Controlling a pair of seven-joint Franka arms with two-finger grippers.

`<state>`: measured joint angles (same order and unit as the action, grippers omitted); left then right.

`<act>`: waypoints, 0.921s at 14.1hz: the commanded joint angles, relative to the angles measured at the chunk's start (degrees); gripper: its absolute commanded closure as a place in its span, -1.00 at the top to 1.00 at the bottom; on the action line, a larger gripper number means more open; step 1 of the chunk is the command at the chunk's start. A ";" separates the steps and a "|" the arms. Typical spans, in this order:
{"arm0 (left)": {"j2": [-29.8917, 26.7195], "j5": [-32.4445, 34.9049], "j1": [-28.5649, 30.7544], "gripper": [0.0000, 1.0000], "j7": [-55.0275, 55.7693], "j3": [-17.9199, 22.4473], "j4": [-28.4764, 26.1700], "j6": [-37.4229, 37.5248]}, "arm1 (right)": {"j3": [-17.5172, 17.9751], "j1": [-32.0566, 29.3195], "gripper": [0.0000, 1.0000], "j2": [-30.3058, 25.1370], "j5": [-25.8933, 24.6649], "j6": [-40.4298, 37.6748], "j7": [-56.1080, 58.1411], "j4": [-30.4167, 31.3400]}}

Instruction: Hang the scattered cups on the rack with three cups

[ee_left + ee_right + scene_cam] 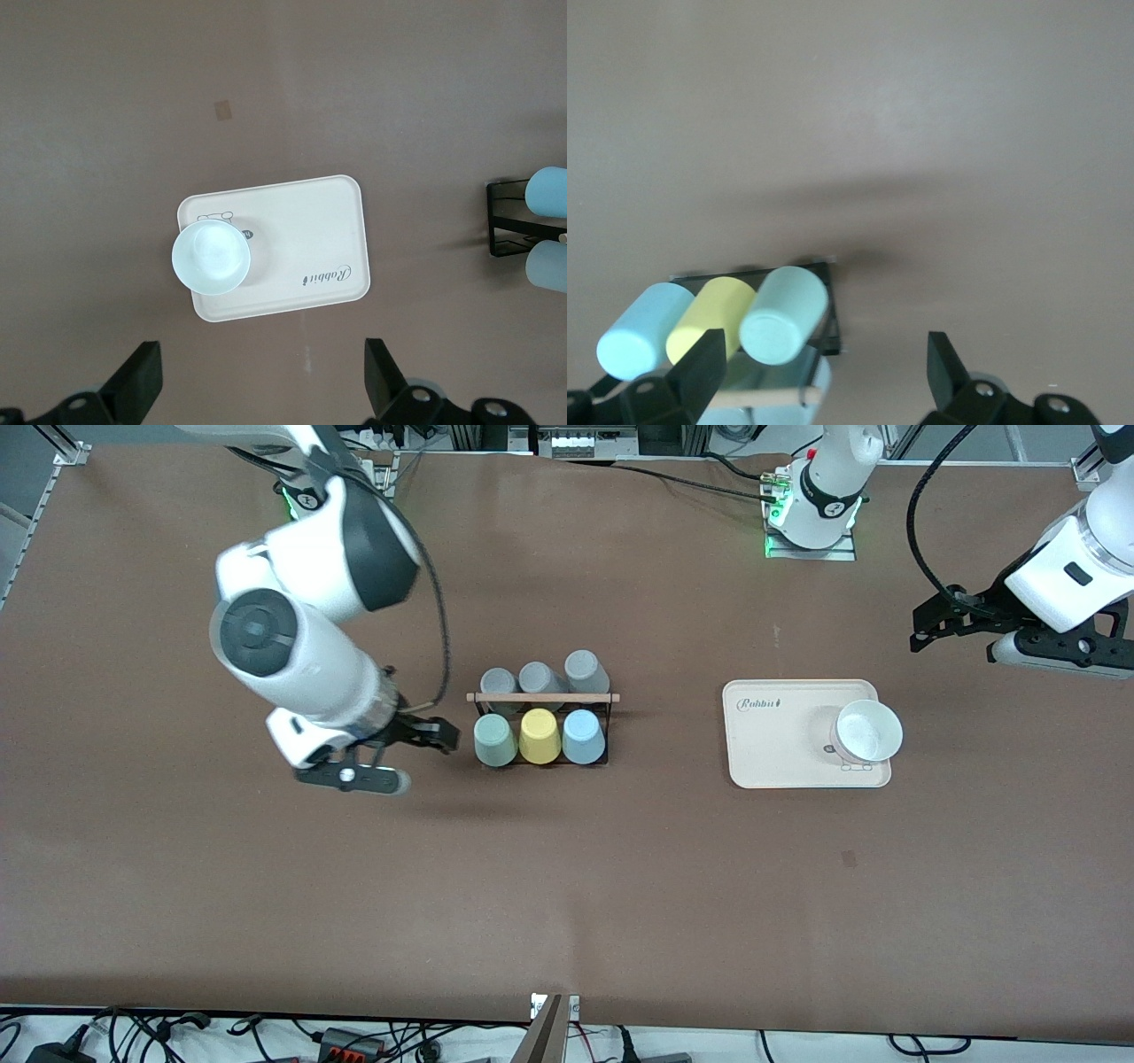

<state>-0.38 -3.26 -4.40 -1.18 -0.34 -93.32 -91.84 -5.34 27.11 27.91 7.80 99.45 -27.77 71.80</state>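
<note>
You are looking at a brown desk (pixel 620 886) with two arms working above it. The rack (pixel 542 698), a black wire frame with a light wooden rod across its top, is standing near the middle of the desk. It is carrying six upturned cups in two rows. In the row nearer the front camera, the mint-green cup (pixel 494 740) is sitting at the end toward the right arm, the yellow cup (pixel 539 736) in the middle, and the light blue cup (pixel 584 736) at the end toward the left arm. Three grey cups (pixel 541 678) are filling the row farther from the camera.

The right gripper (pixel 403 757) is hovering over the desk just beside the rack's mint-green end, its jaws standing wide and holding nothing; in the right wrist view only the mint-green cup is showing fully between its fingers (pixel 700 372).

Toward the left arm's end of the desk, a beige tray (pixel 771 735) is lying flat, with the word "Rabbit" printed near the corner farthest from the camera on the rack's side. A white bowl (pixel 868 732) is sitting at the tray's edge toward the left arm.

The left gripper (pixel 952 624) is waiting in the air over the desk's left-arm end, near the tray; its jaws are also spread wide and empty.
</note>
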 commanded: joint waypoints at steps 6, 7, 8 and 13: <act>-0.15 0.80 -0.09 1.00 -0.31 -0.10 0.95 1.14 | -2.30 -12.85 1.00 -7.41 -1.65 -9.28 17.30 -4.13; -0.15 0.88 -0.09 1.00 -0.31 -0.10 0.95 1.14 | -1.87 -15.39 1.00 -8.04 -1.91 -9.28 19.23 -3.43; -0.15 0.88 -0.09 1.00 -0.31 -0.10 0.95 1.23 | -0.30 -19.07 1.00 -8.49 -1.91 -9.19 22.73 -3.08; -0.15 0.88 -0.09 1.00 -0.31 -0.10 0.95 1.14 | 4.11 -26.76 1.00 -10.58 -5.32 -8.58 31.55 -0.55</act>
<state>-0.38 -3.24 -4.43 -1.18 -0.33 -93.24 -91.77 -2.95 0.18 19.75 5.47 90.68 3.46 68.28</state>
